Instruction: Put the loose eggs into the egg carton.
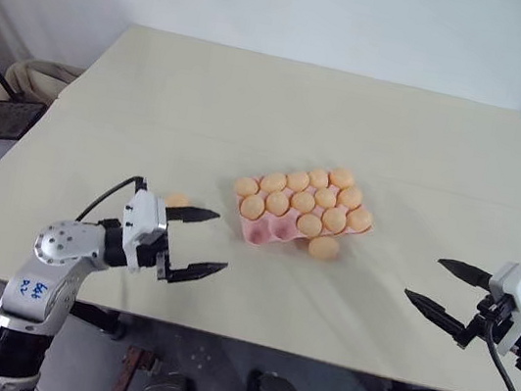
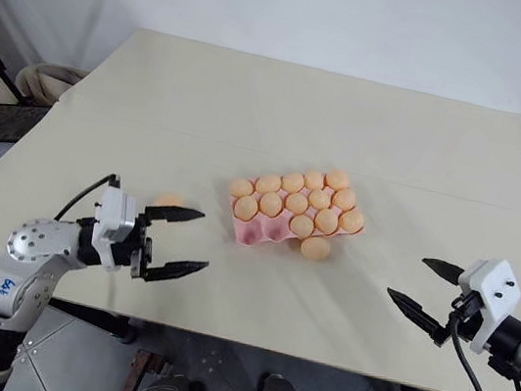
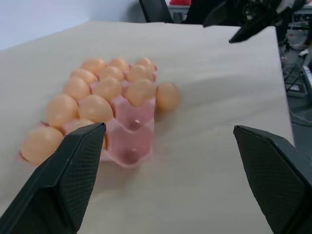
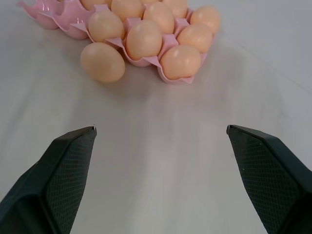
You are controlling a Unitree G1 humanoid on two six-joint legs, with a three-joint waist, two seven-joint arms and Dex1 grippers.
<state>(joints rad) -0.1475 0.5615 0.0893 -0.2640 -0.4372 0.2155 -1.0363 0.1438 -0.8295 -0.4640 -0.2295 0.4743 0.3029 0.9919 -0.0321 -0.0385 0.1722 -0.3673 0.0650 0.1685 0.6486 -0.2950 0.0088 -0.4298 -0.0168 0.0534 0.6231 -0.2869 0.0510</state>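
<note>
Both black two-fingered grippers, left gripper (image 1: 199, 242) and right gripper (image 1: 437, 283), hover wide and empty; two loose pale-orange eggs, one (image 1: 323, 248) touching the pink moulded egg carton (image 1: 264, 233) at six o'clock, the other (image 1: 176, 201) well apart at nine, lie on the desk (image 1: 255, 105).

Silver arms (image 1: 58, 253) — black cables, seemingly

Carton (image 1: 280, 230) on the table (image 1: 255, 105), between the left gripper (image 1: 201, 243) and right gripper (image 1: 438, 283). One egg (image 1: 323, 248) touches its near edge; another egg (image 1: 176, 201) lies just behind the left gripper.
</note>
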